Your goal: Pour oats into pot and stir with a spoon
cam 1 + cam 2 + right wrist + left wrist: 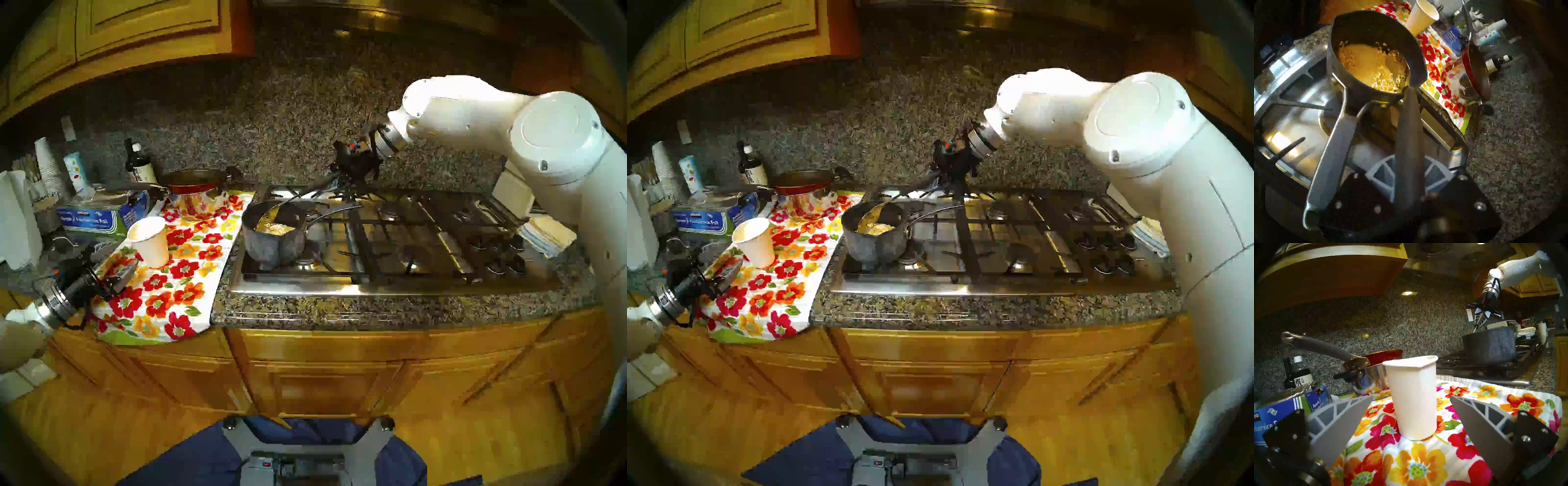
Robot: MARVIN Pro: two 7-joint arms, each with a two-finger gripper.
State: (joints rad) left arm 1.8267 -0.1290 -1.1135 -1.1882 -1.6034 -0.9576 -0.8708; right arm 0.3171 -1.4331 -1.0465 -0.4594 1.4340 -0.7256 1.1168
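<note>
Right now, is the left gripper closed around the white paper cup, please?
No, the left gripper stands open, its fingers apart on either side of the white paper cup without touching it.

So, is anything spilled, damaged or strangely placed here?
No spill shows. The paper cup stands upright on the floral towel, its rim pinched out of round. A red pan sits stacked on a steel pot, an unusual place. The oats stay inside the pot.

Pot (271, 237) on stove (390, 258), oats (274, 228) inside; spoon (295, 198) held by right pincer (339, 176).
</note>
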